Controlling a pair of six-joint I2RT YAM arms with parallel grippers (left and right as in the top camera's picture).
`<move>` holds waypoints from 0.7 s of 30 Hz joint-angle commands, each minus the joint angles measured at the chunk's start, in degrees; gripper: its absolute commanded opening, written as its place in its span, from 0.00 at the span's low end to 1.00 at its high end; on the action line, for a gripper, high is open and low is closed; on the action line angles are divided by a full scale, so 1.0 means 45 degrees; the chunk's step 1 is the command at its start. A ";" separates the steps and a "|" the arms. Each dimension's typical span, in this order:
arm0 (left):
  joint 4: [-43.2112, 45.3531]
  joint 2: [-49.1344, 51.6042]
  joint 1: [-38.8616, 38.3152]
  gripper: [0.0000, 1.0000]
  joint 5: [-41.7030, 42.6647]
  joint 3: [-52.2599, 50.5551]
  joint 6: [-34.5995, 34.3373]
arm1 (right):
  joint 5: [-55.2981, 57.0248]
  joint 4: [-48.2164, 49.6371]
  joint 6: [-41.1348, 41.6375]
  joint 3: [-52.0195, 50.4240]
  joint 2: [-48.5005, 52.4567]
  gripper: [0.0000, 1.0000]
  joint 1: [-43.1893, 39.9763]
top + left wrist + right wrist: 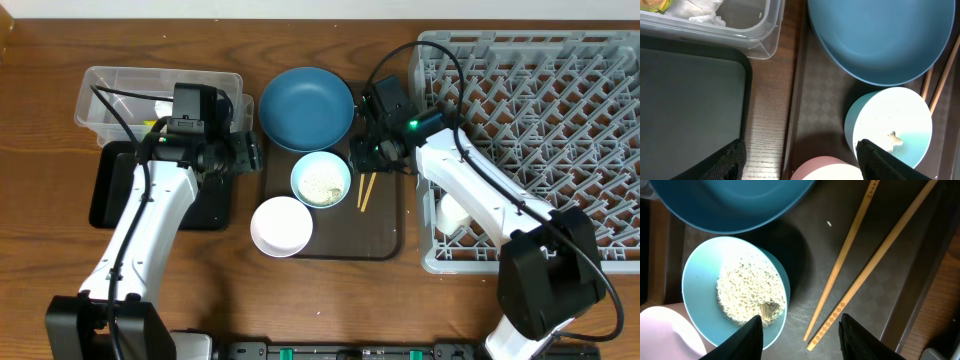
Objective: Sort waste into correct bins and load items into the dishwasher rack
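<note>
On the brown serving tray lie the dark blue plate, the light blue bowl holding rice, the white bowl and two chopsticks. My left gripper is open and empty, above the tray's left edge. My right gripper is open and empty, above the chopsticks, beside the light blue bowl. The clear tub holds the wrapper and napkin. The black tray shows nothing in it. A white cup sits in the grey rack.
The rack fills the right side, its near-left corner next to the brown tray. The clear tub and black tray lie at the left, close to the left arm. Bare wooden table shows along the front.
</note>
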 commanded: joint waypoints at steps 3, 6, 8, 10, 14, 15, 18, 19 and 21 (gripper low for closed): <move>-0.0087 -0.0049 0.0005 0.73 0.0272 -0.0092 0.0175 | 0.0024 0.0005 0.0175 -0.0053 0.0073 0.48 0.0107; -0.0180 -0.0049 0.0005 0.73 0.0262 -0.0092 0.0170 | -0.0049 0.0000 0.0170 -0.0053 0.0073 0.48 0.0107; -0.0199 -0.0049 0.0005 0.74 0.0267 -0.0092 0.0170 | -0.0112 0.0000 0.0170 -0.0053 0.0073 0.48 0.0121; -0.0199 -0.0049 0.0005 0.73 0.0272 -0.0092 0.0170 | -0.0112 0.0005 0.0175 -0.0053 0.0073 0.48 0.0155; -0.0189 -0.0049 -0.0126 0.73 0.0617 -0.0092 0.0311 | -0.0131 0.0063 0.0413 -0.0049 0.0073 0.49 0.0121; -0.0185 -0.0049 -0.0209 0.73 0.0806 -0.0092 0.0471 | -0.0170 0.0097 0.0423 -0.0049 0.0073 0.49 0.0117; -0.0189 -0.0049 -0.0665 0.73 0.0933 -0.0092 0.0763 | -0.0573 0.0233 0.0457 -0.0049 0.0073 0.50 0.0000; -0.0185 -0.0049 -0.0845 0.73 0.0937 -0.0092 0.0753 | -0.0763 0.0291 0.0457 -0.0049 0.0073 0.50 -0.0039; -0.0180 -0.0049 -0.1239 0.73 0.0937 -0.0092 0.0748 | -0.1044 0.0350 0.0461 -0.0044 0.0068 0.51 -0.0146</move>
